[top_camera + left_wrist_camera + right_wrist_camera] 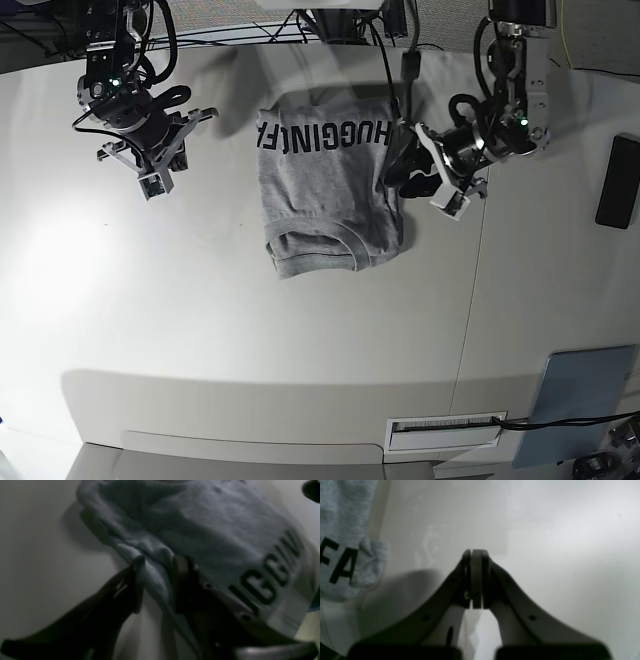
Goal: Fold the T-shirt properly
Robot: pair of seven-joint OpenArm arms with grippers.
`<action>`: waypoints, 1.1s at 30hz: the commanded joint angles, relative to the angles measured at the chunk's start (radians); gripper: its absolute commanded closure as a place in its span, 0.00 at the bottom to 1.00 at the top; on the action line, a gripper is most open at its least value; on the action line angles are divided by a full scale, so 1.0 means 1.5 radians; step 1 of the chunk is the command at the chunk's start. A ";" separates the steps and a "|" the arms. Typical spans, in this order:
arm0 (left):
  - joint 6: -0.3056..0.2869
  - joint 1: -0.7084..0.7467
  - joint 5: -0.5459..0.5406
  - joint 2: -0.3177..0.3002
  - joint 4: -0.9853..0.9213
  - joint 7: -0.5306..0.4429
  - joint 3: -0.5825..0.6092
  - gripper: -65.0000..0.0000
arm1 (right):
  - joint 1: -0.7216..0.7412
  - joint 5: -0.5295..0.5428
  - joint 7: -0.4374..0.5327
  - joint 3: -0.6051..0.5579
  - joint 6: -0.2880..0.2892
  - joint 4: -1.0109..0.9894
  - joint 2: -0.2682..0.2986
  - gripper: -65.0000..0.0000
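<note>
The T-shirt [330,190] lies folded mid-bench, lettering at the far edge, ribbed neck toward the near edge, long axis running far to near. My left tool [156,580] sits at its edge on my left side, jaws parted and empty, raised well above the cloth. My right tool [476,555], pinched closed on nothing, hangs well apart over bare bench [250,350]
</note>
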 commanded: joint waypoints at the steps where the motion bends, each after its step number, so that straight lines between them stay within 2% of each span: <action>1: -0.003 0.001 -0.016 -0.014 0.024 -0.015 -0.005 0.66 | 0.002 0.004 0.005 0.003 0.002 0.014 0.007 1.00; 7: -0.003 0.049 -0.010 -0.058 0.078 0.020 -0.005 0.66 | 0.002 0.004 0.006 0.003 0.002 0.014 0.007 1.00; 16: -0.003 0.133 0.014 -0.132 0.144 0.020 -0.005 0.66 | 0.004 0.004 0.006 0.003 0.002 0.014 0.007 1.00; 25: -0.003 0.225 0.015 -0.137 0.166 0.030 -0.005 0.66 | -0.007 0.004 -0.034 0.010 0.002 0.039 0.007 1.00; 30: 0.005 0.268 0.010 -0.137 0.166 0.036 -0.025 0.66 | -0.067 0.004 -0.035 0.071 0.002 0.112 0.006 1.00; 33: 0.016 0.297 -0.020 -0.130 0.171 0.038 -0.066 0.68 | -0.115 0.004 -0.035 0.126 0.002 0.143 0.006 1.00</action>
